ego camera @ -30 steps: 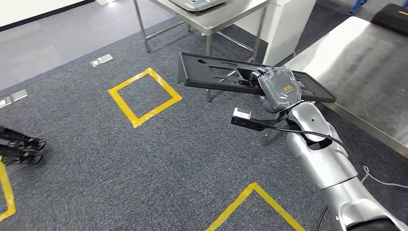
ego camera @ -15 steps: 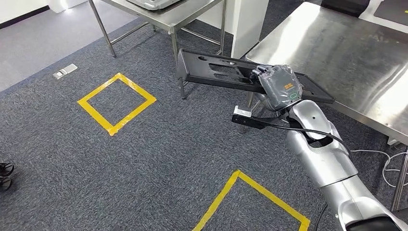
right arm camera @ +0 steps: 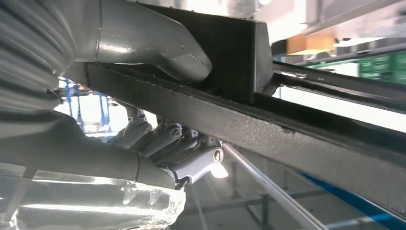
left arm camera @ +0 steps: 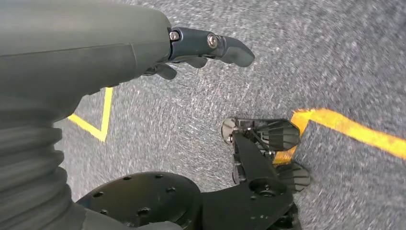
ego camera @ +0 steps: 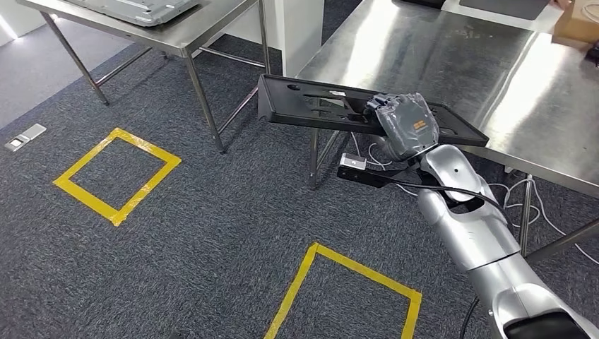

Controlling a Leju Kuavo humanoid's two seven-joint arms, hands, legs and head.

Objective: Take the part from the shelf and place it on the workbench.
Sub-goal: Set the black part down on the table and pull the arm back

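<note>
The part (ego camera: 311,106) is a long, flat black panel with cut-outs. My right hand (ego camera: 406,123) grips it a little right of its middle and holds it level in the air. In the head view its right end overlaps the near edge of the steel workbench (ego camera: 438,56). The right wrist view shows the part's dark edge (right arm camera: 297,139) close up, with my thumb (right arm camera: 153,43) pressed on one face and the fingers (right arm camera: 158,139) curled under the other. My left hand (left arm camera: 191,48) hangs over the carpet with nothing in it, its fingers loosely apart.
A second steel table (ego camera: 212,28) carrying a grey tray (ego camera: 134,8) stands at the back left, next to a white pillar (ego camera: 300,28). Yellow tape squares (ego camera: 116,173) (ego camera: 346,289) mark the grey carpet. Cables (ego camera: 544,219) lie under the workbench, and a cardboard box (ego camera: 576,21) sits at its far right.
The camera has turned, so the floor markings slid left and the workbench takes up more of the picture. My right hand still holds the part the same way.
</note>
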